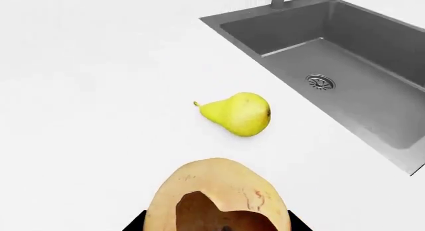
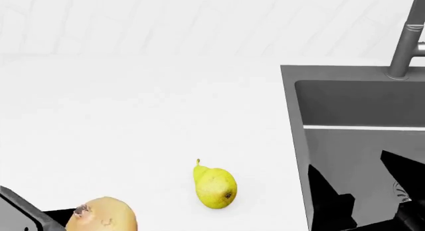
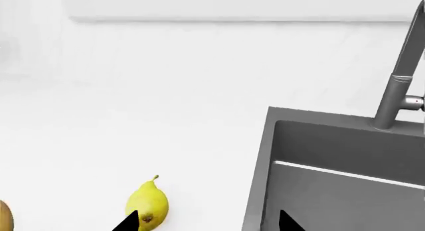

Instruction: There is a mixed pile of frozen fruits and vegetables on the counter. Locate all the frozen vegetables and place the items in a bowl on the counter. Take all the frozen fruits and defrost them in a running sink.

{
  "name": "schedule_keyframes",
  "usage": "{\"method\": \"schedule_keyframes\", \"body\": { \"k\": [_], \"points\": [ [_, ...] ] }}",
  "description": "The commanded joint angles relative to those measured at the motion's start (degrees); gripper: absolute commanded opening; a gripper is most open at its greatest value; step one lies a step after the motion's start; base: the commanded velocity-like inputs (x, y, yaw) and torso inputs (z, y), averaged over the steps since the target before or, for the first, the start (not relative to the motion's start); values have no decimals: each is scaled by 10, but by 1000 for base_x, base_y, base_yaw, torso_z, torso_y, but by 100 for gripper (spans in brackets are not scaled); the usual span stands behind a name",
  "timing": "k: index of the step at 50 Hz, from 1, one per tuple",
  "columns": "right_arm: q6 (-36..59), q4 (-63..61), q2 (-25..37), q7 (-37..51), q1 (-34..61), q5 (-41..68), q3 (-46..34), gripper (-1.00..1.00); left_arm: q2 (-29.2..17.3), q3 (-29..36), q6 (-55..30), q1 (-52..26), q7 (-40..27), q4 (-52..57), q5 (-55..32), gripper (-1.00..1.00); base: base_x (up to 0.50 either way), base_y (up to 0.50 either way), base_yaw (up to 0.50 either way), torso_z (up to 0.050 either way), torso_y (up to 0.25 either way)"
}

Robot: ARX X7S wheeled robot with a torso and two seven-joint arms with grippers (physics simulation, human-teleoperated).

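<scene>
Yellow pear (image 2: 215,187) on side beside sink (image 2: 359,141); peach-toned fruit (image 2: 103,215) possibly gripped.

The setting is a kitchen, rendered in simulation. A smooth white counter (image 2: 133,116) runs up to a pale back wall (image 2: 199,22). Set into the counter is a large rectangular dark grey sink (image 2: 359,101) with a round steel drain (image 1: 320,82) and a tall grey faucet (image 2: 406,47). Fruit lies on the counter: a yellow pear (image 2: 215,186).
</scene>
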Motion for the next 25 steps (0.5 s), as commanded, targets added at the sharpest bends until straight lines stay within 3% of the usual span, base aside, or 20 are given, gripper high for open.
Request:
{"method": "schedule_keyframes", "body": {
  "k": [1,2,17,25],
  "points": [
    [233,89,-191,49,366,8,-301,100,-57,-67,42,-74,-64,6,-67,-100,0,0,0,0,0],
    [238,94,-198,49,443,5,-307,100,-62,-73,44,-73,-60,4,-69,-100,0,0,0,0,0],
    [321,178,-290,44,560,-18,-380,100,-88,-111,59,-55,-41,1,-62,-100,0,0,0,1,0],
    [341,195,-324,33,569,-40,-412,100,-86,-108,64,-75,-52,-13,-65,-100,0,0,0,0,1]
  ]
}}
